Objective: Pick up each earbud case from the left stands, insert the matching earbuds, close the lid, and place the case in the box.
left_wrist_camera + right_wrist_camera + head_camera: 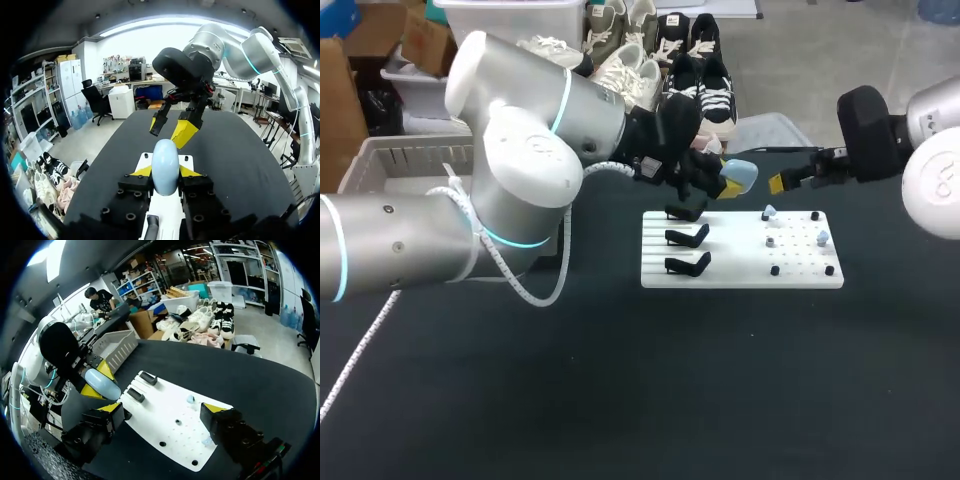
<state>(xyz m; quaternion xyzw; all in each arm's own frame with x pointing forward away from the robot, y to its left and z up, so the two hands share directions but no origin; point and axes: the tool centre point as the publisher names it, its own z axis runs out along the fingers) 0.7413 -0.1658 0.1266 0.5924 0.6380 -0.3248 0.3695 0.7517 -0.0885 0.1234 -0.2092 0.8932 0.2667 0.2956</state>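
Black table (pixel 620 400), white board (pixel 740 278) near centre. Pale blue earbud case (pixel 741 172) off stands, held in air over board's 12 o'clock edge. Left claw (pixel 165 172) grasping case, one yellow tip pressed on each side. Right claw (pixel 782 183) at case's 3 o'clock, near, not touching; released, fingers spread wide, nothing between them. Three black stands (pixel 687 238) in column on board's 9 o'clock side. Pale earbuds (pixel 771 214) on pegs toward board's 3 o'clock side.
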